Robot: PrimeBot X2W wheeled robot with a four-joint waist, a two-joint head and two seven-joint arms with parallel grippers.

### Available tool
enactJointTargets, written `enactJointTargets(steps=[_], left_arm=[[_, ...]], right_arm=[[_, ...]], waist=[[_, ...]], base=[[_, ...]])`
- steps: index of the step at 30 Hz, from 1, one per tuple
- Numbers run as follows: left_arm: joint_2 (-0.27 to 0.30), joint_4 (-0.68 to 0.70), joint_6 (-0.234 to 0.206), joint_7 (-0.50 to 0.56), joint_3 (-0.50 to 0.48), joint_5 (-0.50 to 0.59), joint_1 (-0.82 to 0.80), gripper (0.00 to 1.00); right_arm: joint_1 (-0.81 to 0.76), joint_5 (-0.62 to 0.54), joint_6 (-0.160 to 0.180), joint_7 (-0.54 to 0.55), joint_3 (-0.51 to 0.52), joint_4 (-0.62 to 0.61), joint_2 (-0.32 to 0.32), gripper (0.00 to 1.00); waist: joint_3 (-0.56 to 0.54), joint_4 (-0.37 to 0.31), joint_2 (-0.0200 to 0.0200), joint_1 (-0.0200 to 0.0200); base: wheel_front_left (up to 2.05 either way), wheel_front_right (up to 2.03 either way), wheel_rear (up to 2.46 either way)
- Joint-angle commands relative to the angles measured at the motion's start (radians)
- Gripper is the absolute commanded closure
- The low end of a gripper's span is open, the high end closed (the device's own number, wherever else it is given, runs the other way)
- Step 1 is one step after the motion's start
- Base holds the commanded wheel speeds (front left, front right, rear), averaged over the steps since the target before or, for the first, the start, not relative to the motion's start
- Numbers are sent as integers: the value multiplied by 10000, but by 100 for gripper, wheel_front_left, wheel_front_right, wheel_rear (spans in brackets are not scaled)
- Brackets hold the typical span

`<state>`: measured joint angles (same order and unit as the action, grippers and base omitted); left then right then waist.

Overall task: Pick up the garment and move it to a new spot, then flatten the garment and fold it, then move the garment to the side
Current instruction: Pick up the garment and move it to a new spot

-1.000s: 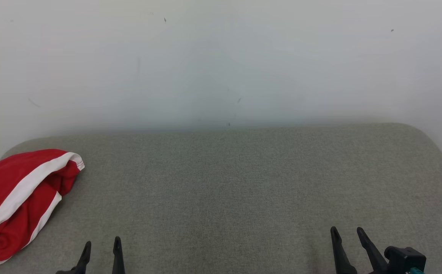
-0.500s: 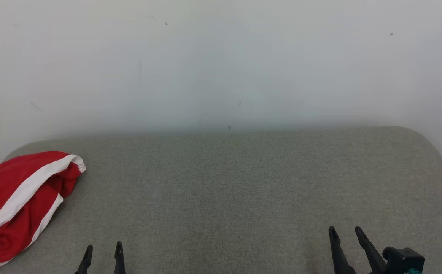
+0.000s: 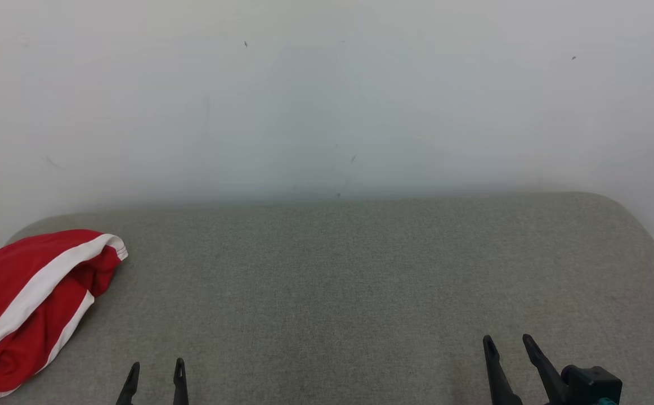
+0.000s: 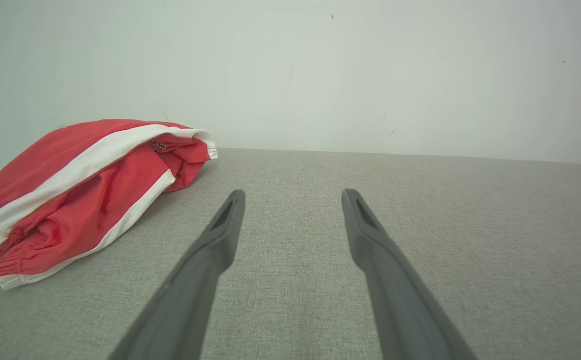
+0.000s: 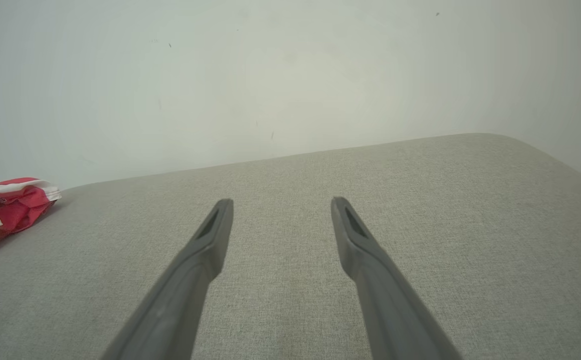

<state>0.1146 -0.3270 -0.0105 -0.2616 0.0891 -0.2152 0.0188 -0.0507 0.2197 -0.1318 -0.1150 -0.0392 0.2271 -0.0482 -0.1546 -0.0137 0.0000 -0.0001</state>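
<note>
Grippers nearest: left gripper (image 3: 156, 367) low over the near edge of the desk (image 3: 332, 281), jaws wide apart, nothing between them. Left wrist view agrees, bare grey fabric in the gap. Same for right gripper (image 3: 508, 341): spread wide, empty, low over the near right part of the desk. Both point forward at the wall, roughly parallel, well apart from each other. Reads as a ready pose, open so either can go straight onto cloth with no separate opening move.

Next out, garment (image 3: 28, 304): left of and a bit beyond the left gripper, near it but not touching, close to the desk's left edge. Red with white stripes, bunched into a loose folded-over heap. One end gapes open toward the desk middle, and a gathered hem shows at the near end in the left wrist view. Looks like shorts, not certain. Well apart from the right gripper, across most of the desk, off at the left margin of the right wrist view.

Judgement: first step, pick-up not yet begun. The left gripper is the obvious one to reach; it would need to go left and forward. The wide bare stretch ahead of both is likely the new spot for flattening. The heap is layered, so a pinch may catch one layer or several. A push could slide it off the left edge.

Farthest: plain pale wall (image 3: 327, 101), few small marks.
</note>
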Motion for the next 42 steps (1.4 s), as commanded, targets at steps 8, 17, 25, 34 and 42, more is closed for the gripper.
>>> enactJointTargets(steps=[8,17,25,34,42], left_arm=[[3,-55,-71,-45,13,-16,35,0],[49,-137,-56,-43,50,-122,24,0],[70,-242,-113,64,36,-286,-83,0],[288,-29,-183,851,-94,-569,-12,0],[733,677,-332,1206,-334,-656,168,0]], right_arm=[[-78,-72,21,-18,-35,-5,-36,0],[-99,-79,21,-32,-52,0,-36,0],[-158,406,21,-56,-112,49,-32,0],[-149,751,21,128,-238,286,-30,0],[148,857,21,128,-468,390,-24,0]], waist=[[-4,8,0,1],[26,60,0,1],[75,914,0,1],[55,2917,0,1],[216,4366,0,1]], base=[[0,0,0],[0,0,0],[0,0,0],[0,0,0],[0,0,0]])
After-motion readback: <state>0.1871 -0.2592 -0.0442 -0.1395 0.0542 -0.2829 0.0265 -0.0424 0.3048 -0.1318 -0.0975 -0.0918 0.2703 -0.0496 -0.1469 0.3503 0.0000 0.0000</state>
